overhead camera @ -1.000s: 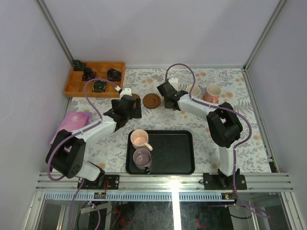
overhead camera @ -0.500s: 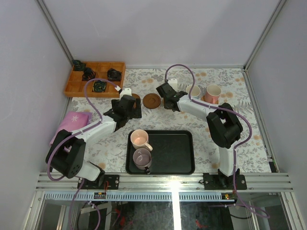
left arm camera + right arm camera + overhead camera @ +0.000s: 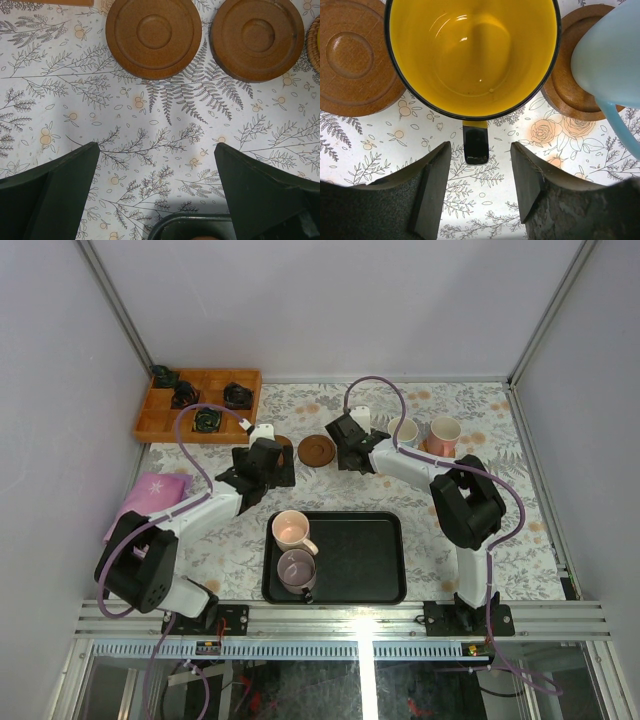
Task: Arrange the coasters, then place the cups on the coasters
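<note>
In the right wrist view a yellow cup (image 3: 472, 55) stands upright, its black handle (image 3: 476, 142) pointing between the jaws of my open right gripper (image 3: 480, 148), with a gap on each side. A bare coaster (image 3: 352, 55) lies to its left. To its right a light blue cup with a blue handle (image 3: 612, 55) sits on another coaster (image 3: 567, 97). My left gripper (image 3: 156, 150) is open and empty over the cloth, short of two bare coasters (image 3: 153, 37) (image 3: 257, 37). A pale pink cup (image 3: 291, 530) and a mauve cup (image 3: 297, 568) stand in the black tray (image 3: 360, 560). A pink-handled cup (image 3: 443, 435) stands far right.
A wooden compartment box (image 3: 198, 405) with small black objects sits at the far left. A pink cloth (image 3: 150, 495) lies by the left arm. The tray's rim (image 3: 195, 225) lies just under the left gripper. Frame posts and grey walls close in the table.
The right gripper's jaws have spread apart off the yellow cup's handle, and the gripper has shifted slightly to the left. The left arm has not moved.
</note>
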Robot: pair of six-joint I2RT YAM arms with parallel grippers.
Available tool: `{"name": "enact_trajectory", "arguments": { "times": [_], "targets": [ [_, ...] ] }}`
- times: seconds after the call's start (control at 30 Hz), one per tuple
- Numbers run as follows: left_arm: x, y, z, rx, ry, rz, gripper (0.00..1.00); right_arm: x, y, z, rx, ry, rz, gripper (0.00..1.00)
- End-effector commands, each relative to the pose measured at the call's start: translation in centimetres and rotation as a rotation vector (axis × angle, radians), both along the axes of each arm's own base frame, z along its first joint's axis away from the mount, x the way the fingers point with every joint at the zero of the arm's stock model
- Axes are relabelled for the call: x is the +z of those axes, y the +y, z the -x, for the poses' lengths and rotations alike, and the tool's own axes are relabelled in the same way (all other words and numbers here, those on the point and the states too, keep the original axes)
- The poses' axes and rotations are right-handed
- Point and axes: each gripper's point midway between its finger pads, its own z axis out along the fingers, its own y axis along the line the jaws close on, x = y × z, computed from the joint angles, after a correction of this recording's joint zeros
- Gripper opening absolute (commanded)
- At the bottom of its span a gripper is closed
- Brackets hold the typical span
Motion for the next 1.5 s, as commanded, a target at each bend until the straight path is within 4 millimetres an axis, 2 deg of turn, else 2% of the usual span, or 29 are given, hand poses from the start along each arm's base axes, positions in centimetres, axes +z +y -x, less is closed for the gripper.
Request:
{"name": "enact_trajectory", "arguments": {
  "times": [0.0,0.23,0.37,0.47,0.67,0.8,0.97,1.17,1.33,1.47],
  "targets": [
    [1.3,0.7,0.0,0.027,-0.036,0.009,1.0,3.8,0.2,0.1,0.008,-0.066,-0.023,0.6],
    [2.2,1.5,1.9,0.045,-0.004,0.016,1.0,7.6,-0.4,1.4,0.043,-0.101,-0.053,0.65],
    [2.0,1.8,4.4,0.057,0.058,0.054,1.0,9.6,-0.5,2.8,0.106,-0.112,-0.096,0.66],
    [1.6,1.9,6.6,0.083,0.122,0.111,1.0,10.7,0.5,4.2,0.233,-0.118,-0.149,0.66],
    [0.2,1.5,10.3,0.126,0.224,0.21,1.0,10.0,4.0,8.2,0.537,-0.022,-0.23,0.63],
    [-0.1,0.7,12.0,0.119,0.252,0.249,1.0,9.5,5.1,10.4,0.629,-0.004,-0.187,0.61],
    [0.3,-0.1,14.3,0.096,0.279,0.27,1.0,9.6,6.5,12.8,0.72,0.036,-0.27,0.61],
    [0.6,-0.4,15.7,0.085,0.293,0.31,1.0,9.1,7.6,15.4,0.835,0.101,-0.274,0.61],
    [1.2,-0.7,15.9,0.08,0.272,0.338,1.0,8.6,7.5,16.3,0.849,0.125,-0.277,0.61],
    [1.2,-1.2,15.9,0.064,0.276,0.349,0.99,9.0,8.3,16.2,0.869,0.119,-0.3,0.6]
  ]
}}
